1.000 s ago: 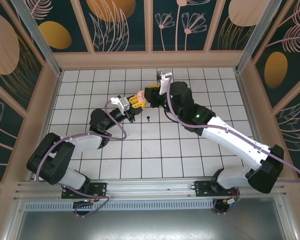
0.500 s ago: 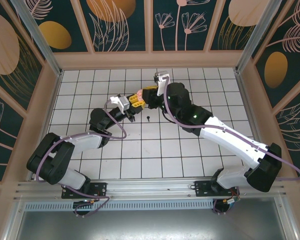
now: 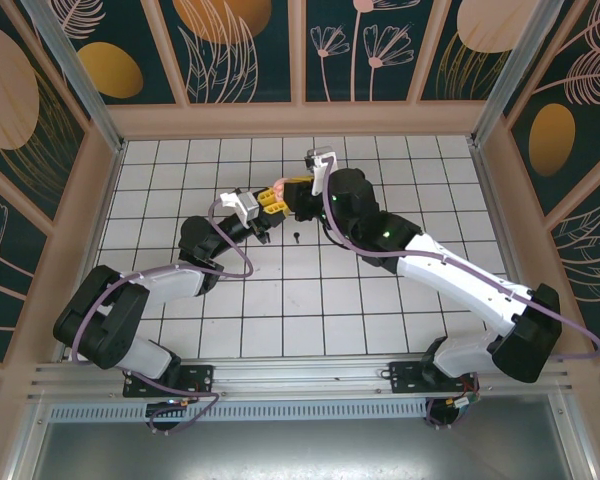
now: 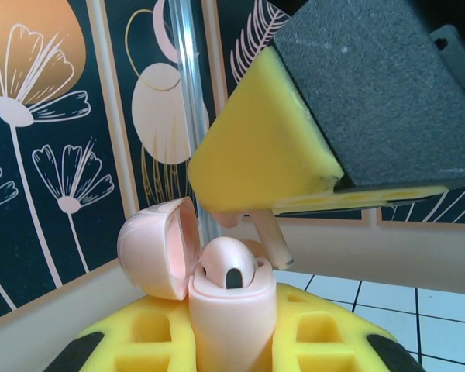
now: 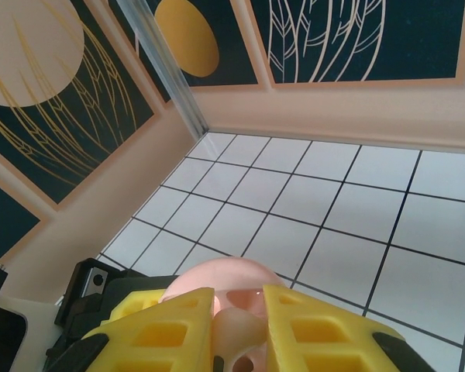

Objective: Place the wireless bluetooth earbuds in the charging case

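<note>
My left gripper [image 3: 267, 204] [image 4: 232, 341] is shut on the upright pale pink charging case [image 4: 234, 310] [image 3: 278, 188]. Its lid [image 4: 156, 246] hangs open to the left. One pale pinkish-white earbud [image 4: 226, 265] sits in the case's near slot. My right gripper [image 3: 296, 190] [image 5: 240, 341] is shut on a second pale earbud [image 5: 245, 327]. Its stem [image 4: 273, 239] points down at a slant, with the tip just above the case's far rim. In the right wrist view the case's lid [image 5: 221, 277] shows beyond the yellow fingers [image 5: 159, 337]. A tiny black earbud [image 3: 296, 237] lies on the tiles below both grippers.
The white tiled floor [image 3: 380, 300] is fenced by a low peach wall [image 3: 300, 120] and painted panels. Both arms meet at the middle back of the floor, and the right arm's black wrist [image 3: 350, 200] reaches over from the right.
The right gripper has moved a little left with its earbud, closing on the case. The left arm and the case have stayed put.
</note>
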Robot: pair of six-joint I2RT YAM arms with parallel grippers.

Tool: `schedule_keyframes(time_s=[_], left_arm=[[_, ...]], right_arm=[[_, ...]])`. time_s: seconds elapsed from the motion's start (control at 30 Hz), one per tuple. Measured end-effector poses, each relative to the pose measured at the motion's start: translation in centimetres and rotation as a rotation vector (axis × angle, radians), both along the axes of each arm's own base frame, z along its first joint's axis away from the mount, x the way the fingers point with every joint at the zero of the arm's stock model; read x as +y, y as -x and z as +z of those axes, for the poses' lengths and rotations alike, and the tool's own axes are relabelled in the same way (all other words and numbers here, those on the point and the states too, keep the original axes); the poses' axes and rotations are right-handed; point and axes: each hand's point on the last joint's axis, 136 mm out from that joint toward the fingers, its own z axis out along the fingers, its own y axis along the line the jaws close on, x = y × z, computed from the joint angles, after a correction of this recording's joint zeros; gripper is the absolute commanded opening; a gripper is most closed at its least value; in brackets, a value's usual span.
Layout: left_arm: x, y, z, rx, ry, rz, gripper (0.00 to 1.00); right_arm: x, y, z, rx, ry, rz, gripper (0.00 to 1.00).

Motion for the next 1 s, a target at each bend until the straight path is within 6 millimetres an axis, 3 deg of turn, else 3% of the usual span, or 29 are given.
schedule_keyframes(time_s=[0.5, 1.0], left_arm=[[0.0, 0.0, 0.0, 0.000, 0.000, 0.001, 0.00], [-0.2, 0.2, 0.0, -0.001, -0.001, -0.009, 0.00]], right_arm=[[0.0, -0.1, 0.0, 0.002, -0.001, -0.004, 0.21], [-0.3, 0.1, 1.5, -0.016, -0.054, -0.007, 0.21]])
